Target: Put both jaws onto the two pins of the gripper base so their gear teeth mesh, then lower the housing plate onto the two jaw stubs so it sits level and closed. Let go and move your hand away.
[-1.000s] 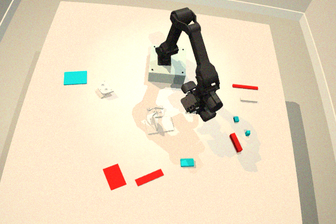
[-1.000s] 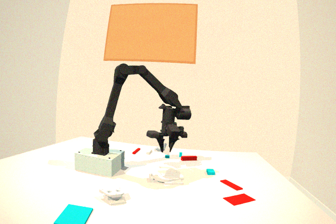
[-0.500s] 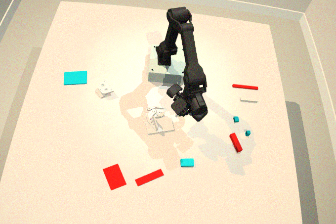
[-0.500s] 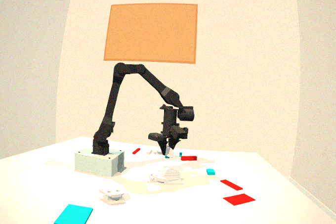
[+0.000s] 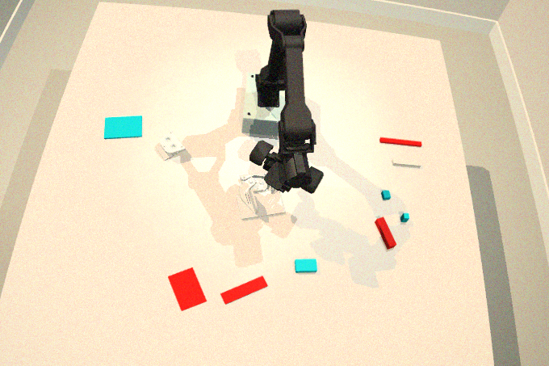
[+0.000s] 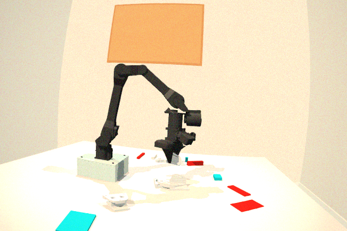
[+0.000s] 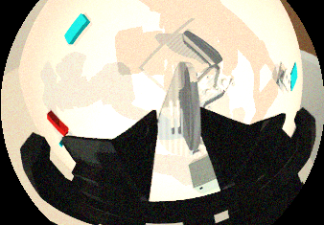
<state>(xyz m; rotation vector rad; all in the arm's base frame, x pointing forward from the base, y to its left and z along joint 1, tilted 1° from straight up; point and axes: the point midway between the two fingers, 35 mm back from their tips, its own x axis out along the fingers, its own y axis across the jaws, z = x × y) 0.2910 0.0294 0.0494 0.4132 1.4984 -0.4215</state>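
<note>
My gripper [image 6: 174, 157] [image 7: 175, 112] is shut on a pale grey-white jaw [image 6: 175, 159] [image 7: 188, 97], a tall curved piece pointing down. It is above the table, beside and above the white gripper base [image 5: 266, 216] [image 6: 176, 188] [image 7: 165, 44]. Another jaw [image 6: 179, 178] [image 7: 203, 47] is on the base, at one side. In the top view the arm hides the held jaw and part of the base. The pins cannot be made out. A white part with holes, apparently the housing plate [image 5: 171, 143] [image 6: 115, 197] [image 7: 283, 78], lies apart to the left in the top view.
The pale green robot mount [image 5: 260, 128] [image 6: 96, 167] is behind the base. A cyan slab [image 5: 123, 127] lies far left, a cyan block [image 5: 305, 265], a red slab [image 5: 186, 288] and a red bar [image 5: 244, 290] at the front. Red bars, small cyan cubes and a white strip [image 5: 407, 164] lie right.
</note>
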